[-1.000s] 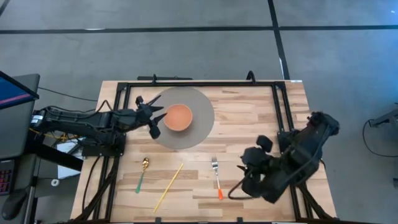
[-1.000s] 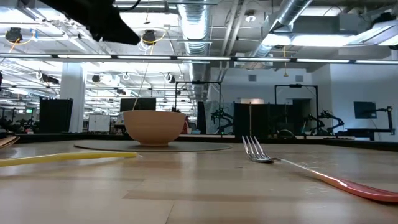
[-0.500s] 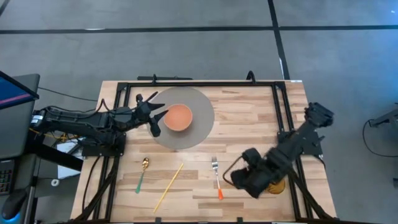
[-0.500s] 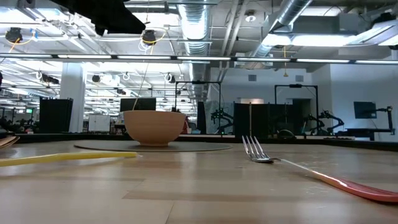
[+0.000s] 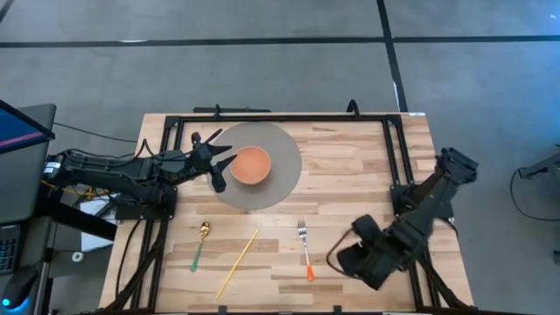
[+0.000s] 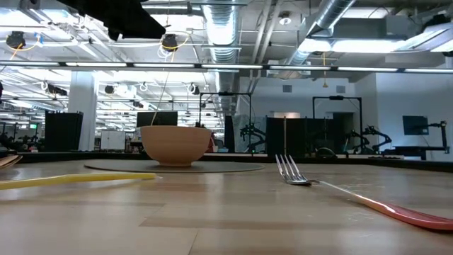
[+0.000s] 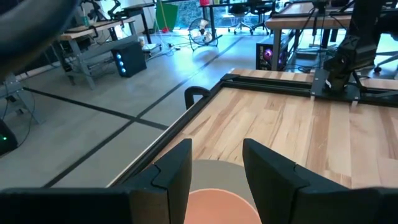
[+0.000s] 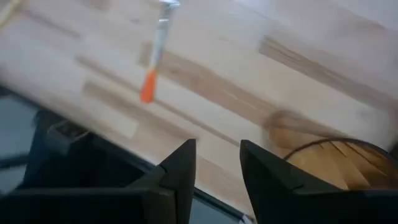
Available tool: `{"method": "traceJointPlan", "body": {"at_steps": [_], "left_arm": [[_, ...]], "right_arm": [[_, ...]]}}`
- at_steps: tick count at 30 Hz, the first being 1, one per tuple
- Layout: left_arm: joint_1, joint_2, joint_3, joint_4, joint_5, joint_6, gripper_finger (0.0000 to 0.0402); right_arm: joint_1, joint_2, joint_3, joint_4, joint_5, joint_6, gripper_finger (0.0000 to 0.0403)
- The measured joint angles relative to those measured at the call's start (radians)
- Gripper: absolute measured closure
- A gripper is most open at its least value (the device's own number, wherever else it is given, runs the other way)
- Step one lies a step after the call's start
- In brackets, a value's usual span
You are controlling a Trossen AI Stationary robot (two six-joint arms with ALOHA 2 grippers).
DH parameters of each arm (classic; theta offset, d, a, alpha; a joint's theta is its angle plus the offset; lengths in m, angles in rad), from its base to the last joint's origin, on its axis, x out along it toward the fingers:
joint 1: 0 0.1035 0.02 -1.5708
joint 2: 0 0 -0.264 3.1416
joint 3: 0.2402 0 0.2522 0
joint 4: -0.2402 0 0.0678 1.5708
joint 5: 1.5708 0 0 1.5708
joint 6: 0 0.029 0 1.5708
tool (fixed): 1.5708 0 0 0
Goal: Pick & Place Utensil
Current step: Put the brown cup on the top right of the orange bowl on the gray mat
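An orange bowl (image 5: 251, 164) stands on a round grey mat (image 5: 284, 179). Near the table's near edge lie a green-handled spoon (image 5: 200, 245), a yellow chopstick (image 5: 237, 262) and a fork (image 5: 305, 249) with an orange handle, each flat on the wood. My left gripper (image 5: 219, 167) hovers open just left of the bowl (image 7: 219, 208), above the mat's edge. My right gripper (image 5: 354, 261) is open above the near right part of the table, to the right of the fork (image 8: 155, 56). In the low view the bowl (image 6: 175, 144) and fork (image 6: 297, 173) are untouched.
A black metal frame (image 5: 280, 116) runs around the tabletop. A tan slatted object (image 8: 329, 158) lies under the right arm near the near right corner. Bare wood stretches between the mat and the right arm. The table's near edge (image 8: 124, 143) is close below my right gripper.
My right arm has swung about at the near right corner: its gripper first moved left toward the fork's handle, then drew back a little to the right and toward the near edge. The utensils and the bowl have stayed where they were.
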Motion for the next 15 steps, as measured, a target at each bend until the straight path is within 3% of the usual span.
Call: {"method": "traceJointPlan", "body": {"at_steps": [8,15], "left_arm": [[0.000,0.000,0.000,-0.004,0.000,0.000,0.0256],[0.000,0.000,0.000,0.000,0.000,0.000,0.0256]], "right_arm": [[0.023,0.000,-0.052,-0.006,-0.135,0.197,0.0284],[0.024,0.000,-0.053,-0.013,-0.153,0.223,0.0284]]}}
